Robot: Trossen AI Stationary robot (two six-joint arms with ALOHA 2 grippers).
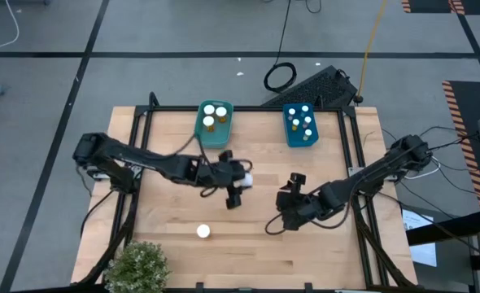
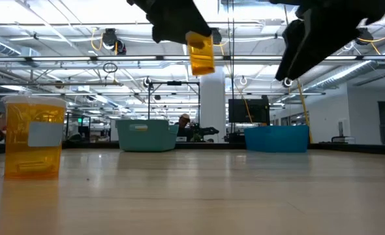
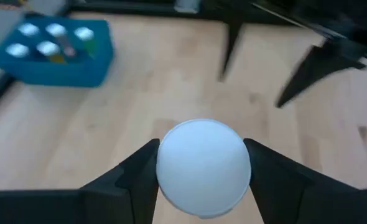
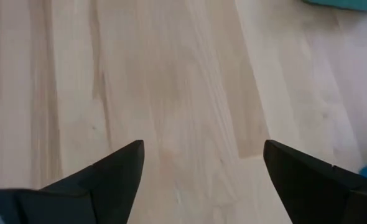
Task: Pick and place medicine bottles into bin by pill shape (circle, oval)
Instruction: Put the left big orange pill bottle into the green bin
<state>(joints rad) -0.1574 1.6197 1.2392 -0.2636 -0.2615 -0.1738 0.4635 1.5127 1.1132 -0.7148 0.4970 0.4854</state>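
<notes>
Left gripper [image 1: 242, 181] is gripping a medicine bottle [image 3: 203, 167] above mid-table — green bin [image 1: 214, 124] lying just beyond. Right gripper [image 1: 287, 203] is hanging spread, empty; another bottle [image 1: 203, 232] is standing nearer the left arm.

Table [image 1: 248, 244]: pale wood planks, visible grain, smooth with a low sheen in the low view.
Held medicine bottle [image 2: 201, 53]: translucent orange plastic; its cap [image 3: 203, 167] smooth matt white.
Standing bottle [image 2: 34, 136]: same translucent orange plastic, with a pale matt label.
Green bin [image 1: 214, 124] and blue bin [image 1: 300, 124]: smooth opaque plastic.
Left gripper [image 3: 202, 180] and right gripper [image 4: 202, 180]: fingers matt black.
Floor [image 1: 183, 32]: grey, dull, seamed.
Plant [image 1: 138, 264]: rough leafy texture.
</notes>
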